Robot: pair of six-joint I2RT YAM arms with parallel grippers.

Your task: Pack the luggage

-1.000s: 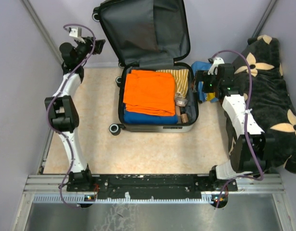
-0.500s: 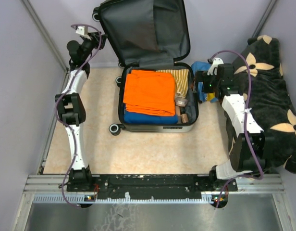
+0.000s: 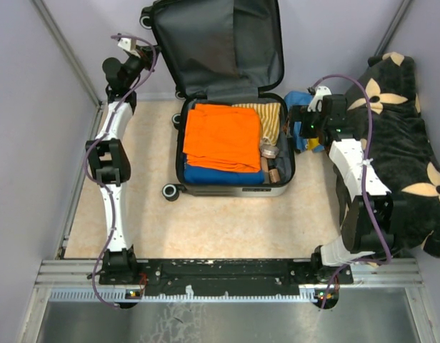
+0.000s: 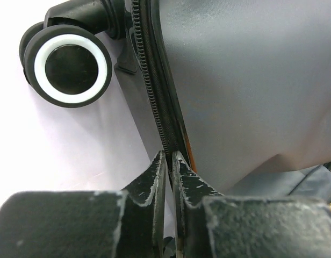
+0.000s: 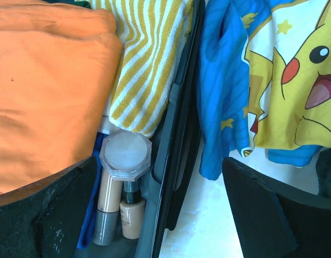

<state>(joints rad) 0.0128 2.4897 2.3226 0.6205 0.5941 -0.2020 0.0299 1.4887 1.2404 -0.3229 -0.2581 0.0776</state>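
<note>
The luggage [image 3: 234, 189] lies open on the floor, its grey-lined lid [image 3: 213, 43] standing up at the back. Inside are a folded orange cloth [image 3: 223, 136], a yellow-striped towel [image 3: 266, 118] and small cosmetic bottles [image 5: 125, 156]. My left gripper [image 3: 143, 51] is at the lid's left edge. In the left wrist view its jaws [image 4: 169, 155] are shut on the lid's zippered rim [image 4: 152, 80], just below a black wheel [image 4: 71, 63]. My right gripper [image 5: 160, 166] hangs open over the luggage's right wall, holding nothing.
A blue garment with a yellow cartoon print [image 5: 262, 80] lies on the floor right of the luggage, under my right gripper [image 3: 300, 127]. A big black flower-patterned cushion [image 3: 398, 128] fills the right side. Grey walls stand close behind and to the left.
My left arm has reached up and right to the lid's left edge and its jaws have closed on the rim. The right arm has not moved.
</note>
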